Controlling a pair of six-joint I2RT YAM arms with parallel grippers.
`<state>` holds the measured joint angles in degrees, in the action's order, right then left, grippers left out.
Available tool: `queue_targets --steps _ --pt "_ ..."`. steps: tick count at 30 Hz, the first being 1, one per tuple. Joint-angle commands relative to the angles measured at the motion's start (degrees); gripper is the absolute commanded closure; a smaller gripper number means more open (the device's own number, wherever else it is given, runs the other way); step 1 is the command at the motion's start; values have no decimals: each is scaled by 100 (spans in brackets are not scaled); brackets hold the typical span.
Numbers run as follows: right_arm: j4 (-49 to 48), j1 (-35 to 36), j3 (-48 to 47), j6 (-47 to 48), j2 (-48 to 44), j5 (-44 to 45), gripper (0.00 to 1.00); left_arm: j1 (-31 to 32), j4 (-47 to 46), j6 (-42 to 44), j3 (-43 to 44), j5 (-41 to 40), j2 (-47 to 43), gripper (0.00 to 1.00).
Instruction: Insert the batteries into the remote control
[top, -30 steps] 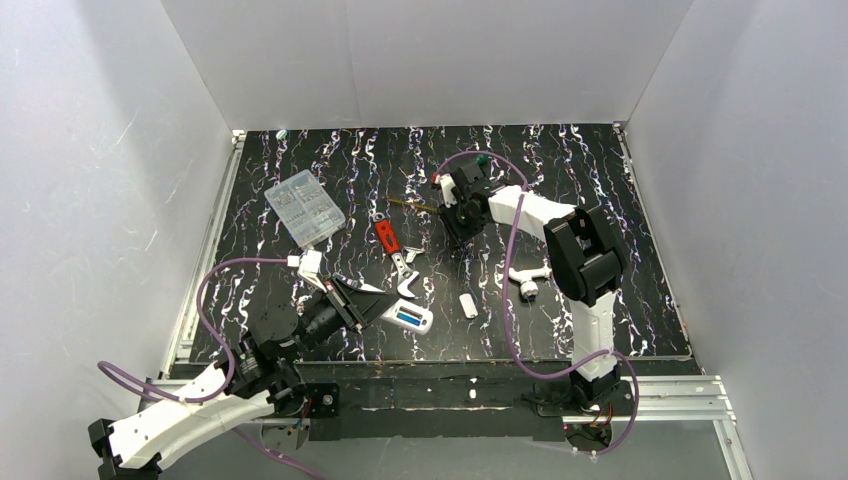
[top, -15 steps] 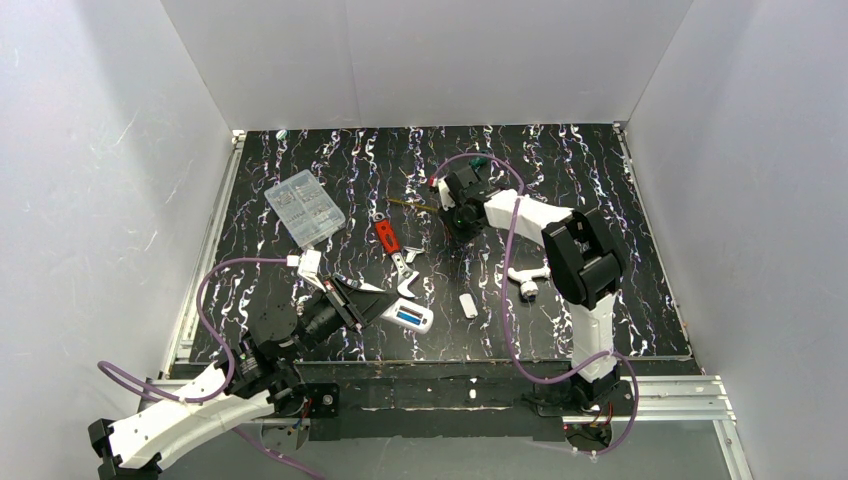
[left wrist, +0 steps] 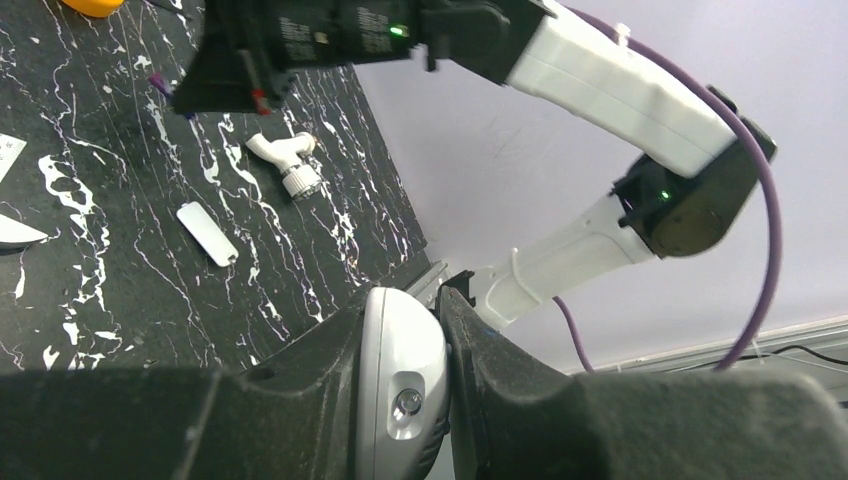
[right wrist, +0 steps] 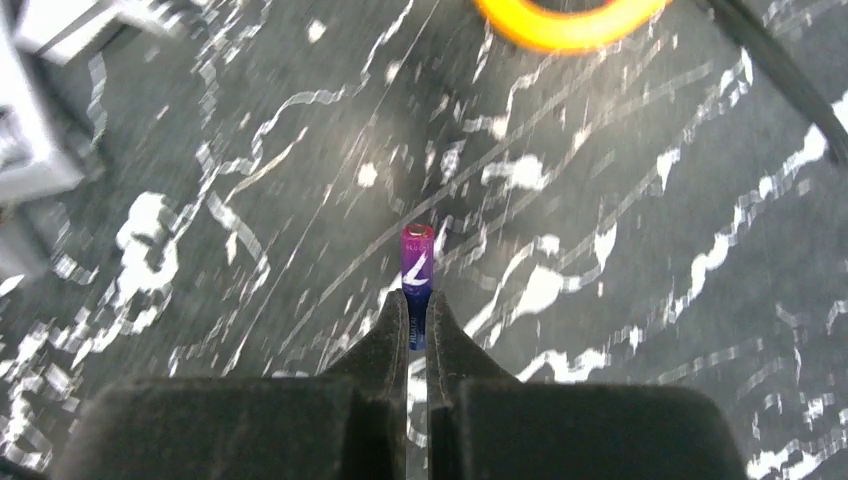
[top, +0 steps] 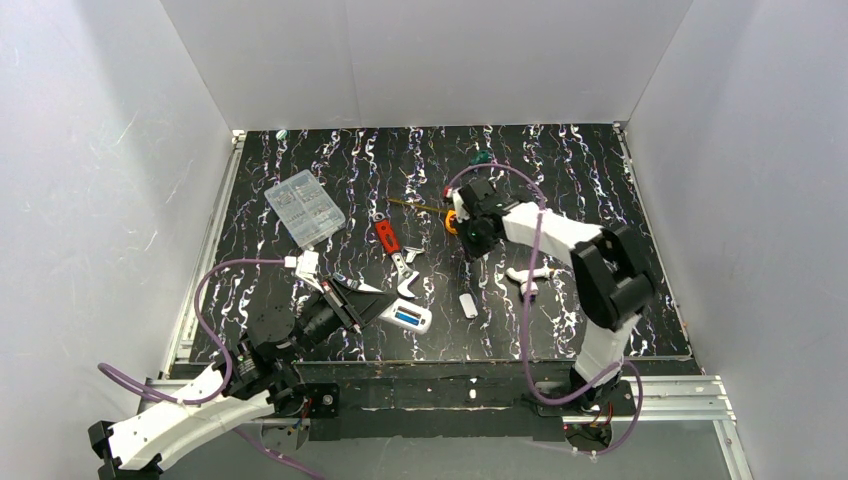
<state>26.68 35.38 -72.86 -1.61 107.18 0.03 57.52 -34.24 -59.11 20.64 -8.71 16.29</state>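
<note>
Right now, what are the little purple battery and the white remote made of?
Battery: a shiny purple-blue printed wrapper, likely thin plastic film over metal. It glints where it is pinched in the right hand.
Remote control: smooth white plastic, it seems, slightly glossy with soft rounded edges. It is clamped in the left hand.

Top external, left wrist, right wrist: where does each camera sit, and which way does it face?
Top external: high behind the bases, looking down on the table; both arms show.
Left wrist: low near the table's front edge, facing across toward the right arm; the left end effector grips the remote.
Right wrist: pointing down at the table; the right end effector pinches a battery.
Shared: the white fitting shows in the top and left wrist views.
</note>
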Motion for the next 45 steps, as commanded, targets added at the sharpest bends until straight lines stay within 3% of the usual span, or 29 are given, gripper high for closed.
queue_targets --steps 1,11,20,23,31,45 --pt "-123 52 463 -185 -1477 -264 99 14 -494 75 117 -144 -59 100" --pt "-878 601 2169 -639 -4350 -346 99 14 -704 77 80 -63 166 100" --pt "-1798 1240 3286 23 -6880 -1436 99 14 -755 136 142 29 350 100" --pt "-2063 1253 3478 373 -7470 -2228 99 15 -791 128 155 64 418 100" --pt "-1787 1282 3440 1751 -7733 -4501 99 14 -769 229 415 372 721 100" --pt "-1726 1302 3274 2324 -7705 -5127 99 14 -1030 383 519 770 916 100"
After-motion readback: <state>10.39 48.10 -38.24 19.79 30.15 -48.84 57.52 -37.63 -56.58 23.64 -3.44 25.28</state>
